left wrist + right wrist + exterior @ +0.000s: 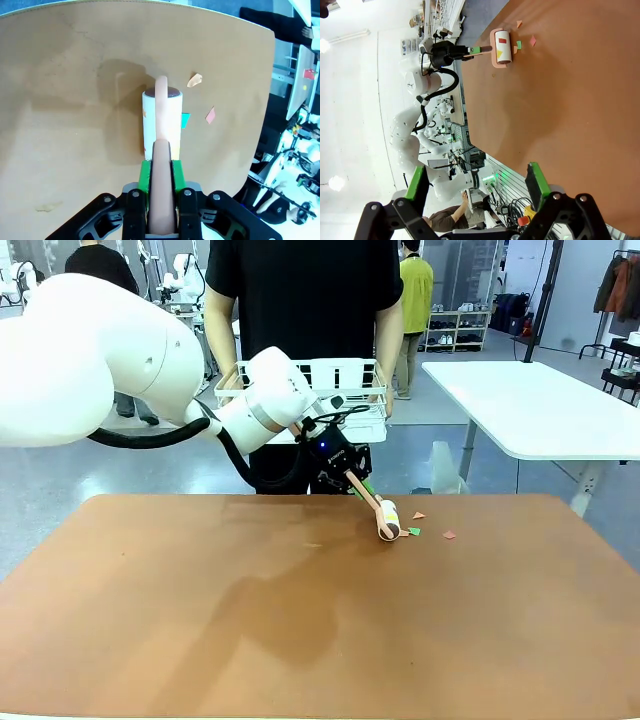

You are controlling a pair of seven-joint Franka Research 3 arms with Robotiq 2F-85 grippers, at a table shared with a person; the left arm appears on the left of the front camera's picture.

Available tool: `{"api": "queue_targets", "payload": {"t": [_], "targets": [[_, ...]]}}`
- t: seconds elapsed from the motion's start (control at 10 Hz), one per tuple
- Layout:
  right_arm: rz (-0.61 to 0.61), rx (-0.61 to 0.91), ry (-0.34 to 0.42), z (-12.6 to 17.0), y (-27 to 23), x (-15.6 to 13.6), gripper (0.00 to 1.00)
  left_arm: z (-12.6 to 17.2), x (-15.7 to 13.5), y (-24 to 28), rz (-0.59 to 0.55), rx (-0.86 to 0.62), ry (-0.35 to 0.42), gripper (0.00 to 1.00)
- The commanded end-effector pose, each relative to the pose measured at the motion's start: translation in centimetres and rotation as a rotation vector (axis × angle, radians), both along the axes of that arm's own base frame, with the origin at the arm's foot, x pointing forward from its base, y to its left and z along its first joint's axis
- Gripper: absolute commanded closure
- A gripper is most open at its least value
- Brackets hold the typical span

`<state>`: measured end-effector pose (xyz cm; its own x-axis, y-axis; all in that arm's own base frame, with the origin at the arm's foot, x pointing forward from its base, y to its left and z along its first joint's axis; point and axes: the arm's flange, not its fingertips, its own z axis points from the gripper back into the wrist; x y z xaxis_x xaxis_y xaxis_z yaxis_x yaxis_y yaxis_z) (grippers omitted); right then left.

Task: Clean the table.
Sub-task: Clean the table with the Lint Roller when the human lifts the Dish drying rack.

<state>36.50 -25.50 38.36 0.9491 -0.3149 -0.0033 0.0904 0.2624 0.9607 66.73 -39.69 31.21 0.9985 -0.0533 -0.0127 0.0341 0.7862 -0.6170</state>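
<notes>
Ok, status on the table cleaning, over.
Left gripper shut on lint roller. Right gripper open. Roller on table beside paper scraps. Person, basket at far edge.

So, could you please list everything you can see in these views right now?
flat terracotta table: one, reddish-brown, widest surface.
white lint roller with peach handle: one, far side of table.
small paper scraps: four, two orange, one green, one pink, beside the roller.
white wire basket: one, white, held by the nearest person.
white-topped table: one, white, far right.
people: several, the nearest in a black top, beyond the table.
left tool: one, black with green pads, shut on the roller's handle.
right tool: one, black with green pads, open.
</notes>
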Motion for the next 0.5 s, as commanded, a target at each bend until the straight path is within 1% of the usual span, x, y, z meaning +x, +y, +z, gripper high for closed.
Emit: {"api": "queue_targets", "payload": {"t": [0.0, 0.1, 0.2, 0.4], "targets": [[0.001, 0.004, -0.004, 0.2, 0.2, -0.4, 0.0, -1.7, 0.2, 0.0, 0.025, 0.009, -0.008, 0.79], [0.001, 0.004, -0.004, 0.2, 0.2, -0.4, 0.0, -2.4, 0.1, -0.1, 0.039, 0.0, 0.021, 0.79], [0.001, 0.004, -0.004, 0.2, 0.2, -0.4, 0.0, -2.9, 0.0, -0.5, 0.046, -0.003, 0.028, 0.79], [0.001, 0.004, -0.004, 0.2, 0.2, -0.4, 0.0, -3.6, -0.8, -2.7, 0.037, -0.027, 0.015, 0.79]]}}
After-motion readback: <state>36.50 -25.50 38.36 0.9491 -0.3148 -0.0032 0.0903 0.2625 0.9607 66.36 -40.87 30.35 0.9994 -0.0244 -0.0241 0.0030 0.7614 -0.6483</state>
